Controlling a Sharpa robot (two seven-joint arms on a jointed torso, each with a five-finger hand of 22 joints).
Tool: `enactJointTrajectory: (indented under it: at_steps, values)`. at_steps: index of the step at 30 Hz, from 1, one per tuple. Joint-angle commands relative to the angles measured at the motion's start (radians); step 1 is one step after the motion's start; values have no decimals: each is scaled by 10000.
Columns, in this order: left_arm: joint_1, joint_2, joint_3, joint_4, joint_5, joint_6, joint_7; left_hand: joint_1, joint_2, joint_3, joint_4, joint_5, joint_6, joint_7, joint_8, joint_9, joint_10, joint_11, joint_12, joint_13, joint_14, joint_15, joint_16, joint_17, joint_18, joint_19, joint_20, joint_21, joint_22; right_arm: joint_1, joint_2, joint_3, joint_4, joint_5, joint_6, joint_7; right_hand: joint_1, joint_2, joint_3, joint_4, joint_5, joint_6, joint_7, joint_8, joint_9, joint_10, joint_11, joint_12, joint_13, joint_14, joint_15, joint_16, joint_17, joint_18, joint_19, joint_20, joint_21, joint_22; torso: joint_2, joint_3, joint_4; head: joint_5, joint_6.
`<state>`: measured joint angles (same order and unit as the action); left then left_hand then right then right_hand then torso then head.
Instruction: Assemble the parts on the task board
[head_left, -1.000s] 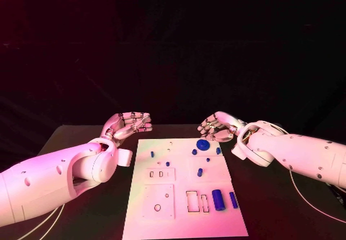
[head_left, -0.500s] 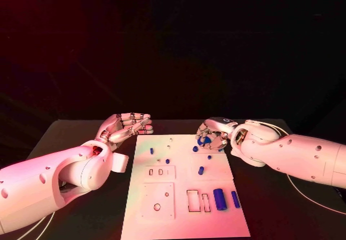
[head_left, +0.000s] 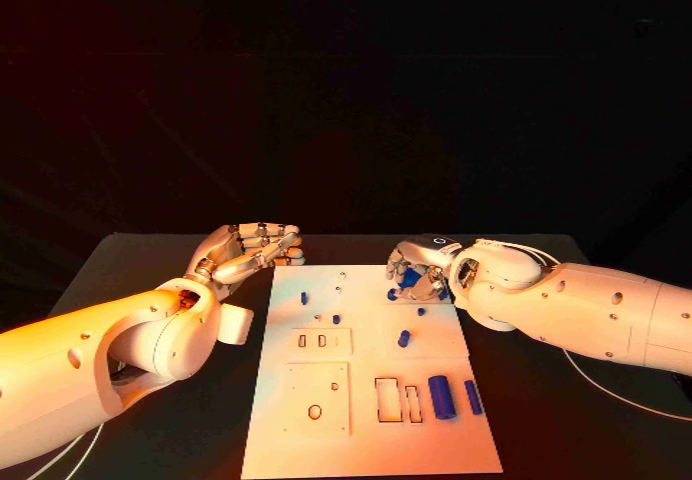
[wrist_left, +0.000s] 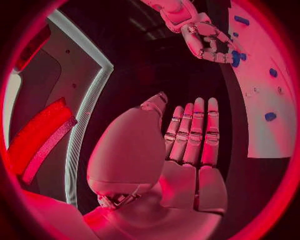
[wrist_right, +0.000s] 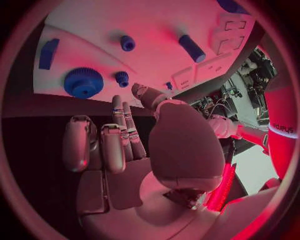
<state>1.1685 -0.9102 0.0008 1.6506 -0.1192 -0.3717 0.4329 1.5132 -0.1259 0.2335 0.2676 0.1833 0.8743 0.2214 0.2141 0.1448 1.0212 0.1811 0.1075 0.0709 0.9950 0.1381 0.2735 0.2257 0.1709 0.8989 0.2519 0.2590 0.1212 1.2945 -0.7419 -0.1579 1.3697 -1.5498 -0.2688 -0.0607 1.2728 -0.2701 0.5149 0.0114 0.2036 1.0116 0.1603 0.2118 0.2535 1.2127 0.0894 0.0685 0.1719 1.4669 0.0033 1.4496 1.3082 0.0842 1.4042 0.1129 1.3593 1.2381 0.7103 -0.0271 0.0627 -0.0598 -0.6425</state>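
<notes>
In the middle of the head view lies the white task board (head_left: 368, 370) on the black table (head_left: 137, 265). Small blue parts sit on it. A blue cylinder (head_left: 440, 394) and a thin blue bar (head_left: 472, 398) lie at the lower right, next to open slots, so most of the job looks left to do. The right hand (head_left: 418, 268) is over the board's upper right corner, bent down over a round blue gear (head_left: 408, 279). From here it is hard to tell if the fingers touch the gear. The left hand (head_left: 253, 250) hangs at the upper left, just off the board, fingers together and holding nothing.

In the left wrist view, the left hand (wrist_left: 187, 145) has straight fingers with nothing in them. At the upper right, the right hand (wrist_left: 206, 37) has its fingertips close around a blue piece.

In the right wrist view, the gear (wrist_right: 83, 82) lies flat on the board at the left, clear to see, with a small blue peg (wrist_right: 122, 78) beside it. The right hand (wrist_right: 119, 145) has loose fingers that stop short of the gear and grip nothing.
</notes>
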Motion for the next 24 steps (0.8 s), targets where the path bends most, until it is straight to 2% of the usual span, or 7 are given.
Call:
enactJointTrajectory:
  at_steps: [1, 24]
  values:
    - [35, -7, 12, 49, -70, 233, -26, -11, -105, 60, -7, -69, -72, 251, -51, -13, -38, 62, -39, -17, -55, 15, -22, 11, 121, 61, -20, 65, 17, -15, 46, 2, -10, -471, 378, -309, 98, -45, 45, 49, 49, -46, -10, 34, 25, -58, 7, 62, 27, 650, 72, 61, 347, -189, 91, 4, 66, 70, 32, -1, 42, -9, -6]
    - [100, -69, 13, 112, -52, 309, -138, -42, -114, 58, 11, -75, -74, 263, -53, -12, -35, 70, -53, -16, -39, 16, -9, 36, 123, 77, -23, 80, 21, -62, 256, -2, -297, -775, 757, -453, 97, 39, 149, 150, 49, -65, -21, 37, 118, -37, -3, 94, 85, 650, 72, 147, 424, -224, 146, 12, 231, 316, 84, -17, 72, -20, -104]
